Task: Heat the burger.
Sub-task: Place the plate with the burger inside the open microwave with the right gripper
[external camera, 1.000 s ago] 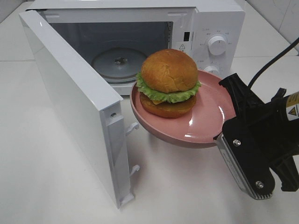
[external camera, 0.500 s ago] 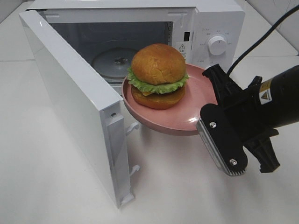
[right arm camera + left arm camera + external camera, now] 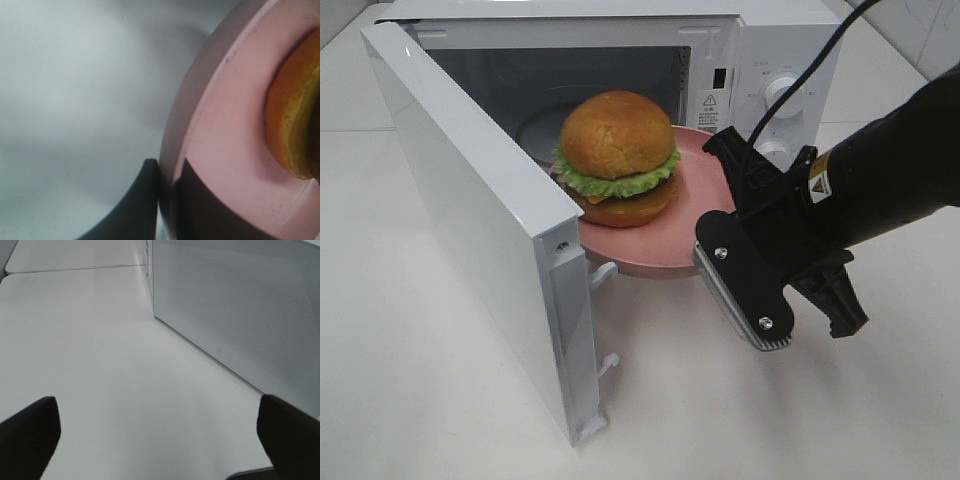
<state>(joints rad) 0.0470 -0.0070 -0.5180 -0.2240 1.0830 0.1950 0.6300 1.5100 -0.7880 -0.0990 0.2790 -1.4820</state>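
Note:
The burger [image 3: 617, 160], with a glossy brown bun and green lettuce, sits on a pink plate [image 3: 660, 252] held in the air at the microwave's [image 3: 760, 50] open mouth. My right gripper [image 3: 717, 213] is shut on the plate's right rim. In the right wrist view its dark fingers [image 3: 145, 200] pinch the plate's rim [image 3: 220, 150], and the bun's edge [image 3: 292, 125] shows beyond. My left gripper [image 3: 160, 440] is open above bare table beside the microwave door [image 3: 240, 305], with nothing between its fingertips [image 3: 27, 432]. It is outside the exterior view.
The microwave door [image 3: 470, 200] stands swung open to the left, close to the plate's left edge. A glass turntable [image 3: 535, 125] lies inside the cavity behind the burger. Two knobs [image 3: 785, 95] sit on the right panel. White table surrounds everything.
My right gripper has carried the plate and burger leftward and back, from in front of the control panel to the mouth of the cavity. The left gripper has stayed open.

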